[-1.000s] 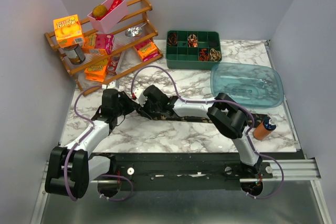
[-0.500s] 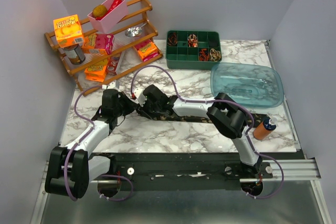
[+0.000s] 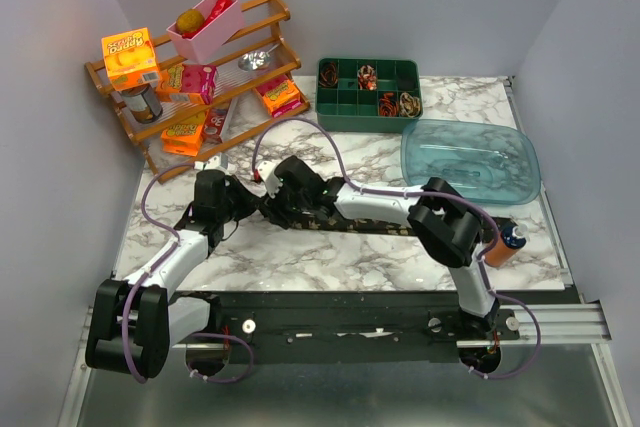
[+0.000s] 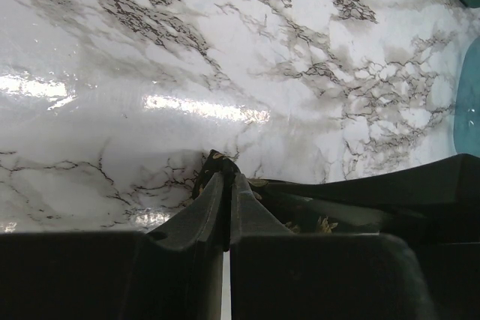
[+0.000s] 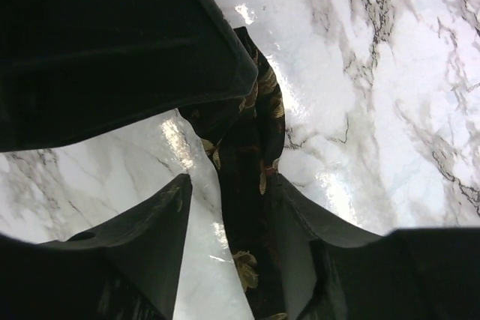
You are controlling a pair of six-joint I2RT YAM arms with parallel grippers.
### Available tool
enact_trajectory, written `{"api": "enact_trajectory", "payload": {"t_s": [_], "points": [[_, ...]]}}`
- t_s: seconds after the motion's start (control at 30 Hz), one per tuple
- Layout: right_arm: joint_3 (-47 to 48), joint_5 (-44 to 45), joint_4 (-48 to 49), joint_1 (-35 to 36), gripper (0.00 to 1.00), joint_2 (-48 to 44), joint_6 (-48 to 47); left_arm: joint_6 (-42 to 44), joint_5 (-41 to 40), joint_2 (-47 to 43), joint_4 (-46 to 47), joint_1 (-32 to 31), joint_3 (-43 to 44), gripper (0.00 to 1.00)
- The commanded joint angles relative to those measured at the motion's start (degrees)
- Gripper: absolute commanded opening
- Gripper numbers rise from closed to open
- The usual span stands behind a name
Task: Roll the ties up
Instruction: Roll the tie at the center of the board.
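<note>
Ties, five in all: one flat tie [image 3: 370, 228] stretched dark along the marble tabletop [image 3: 330, 257], four coiled ties [image 3: 388, 103] tucked in compartments of the one green tray [image 3: 360, 125] at the far edge; two arms, both down at the flat tie's left end; left gripper [image 4: 227, 179] pinched together on that end, gold-patterned fabric peeking past the tips; right gripper [image 5: 229, 185] spread apart, straddling the strip, one finger each side, clamping nothing; one teal lid [image 3: 470, 159] right of the tray; one orange bottle [image 3: 503, 244] beside the right arm.
</note>
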Motion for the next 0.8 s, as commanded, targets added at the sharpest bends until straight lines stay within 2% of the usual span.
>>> {"api": "enact_trajectory", "payload": {"t_s": [0.0, 0.1, 0.13, 0.23, 0.27, 0.4, 0.77], "points": [[0.0, 0.23, 0.63, 0.47, 0.49, -2.3, 3.06, 0.75, -0.57, -0.9, -0.31, -0.32, 0.38, 0.03], [-0.53, 0.15, 2.04, 0.38, 0.4, -2.13, 3.24, 0.75, -0.66, -1.08, -0.31, -0.32, 0.38, 0.03], [-0.27, -0.12, 2.13, 0.47, 0.28, -1.69, 4.9, 0.75, -0.66, -1.08, -0.4, -0.32, 0.47, 0.03], [1.31, -1.0, 2.04, 0.47, 0.08, 0.86, 5.61, 0.75, -0.75, -1.17, -0.4, -0.32, 0.56, 0.03], [1.66, -1.52, 1.96, 0.47, 0.06, 1.99, 5.62, 0.66, -0.66, -1.25, -0.49, -0.32, 0.56, 0.03], [2.28, -1.44, 2.04, 0.38, 0.02, 4.11, 6.32, 0.48, -0.13, -1.69, -0.23, -0.32, 0.56, 0.03], [4.56, 0.14, 2.31, 0.38, 0.01, 8.42, 8.25, -0.66, 3.64, -3.8, 3.72, -0.32, -1.99, 0.03]]}}
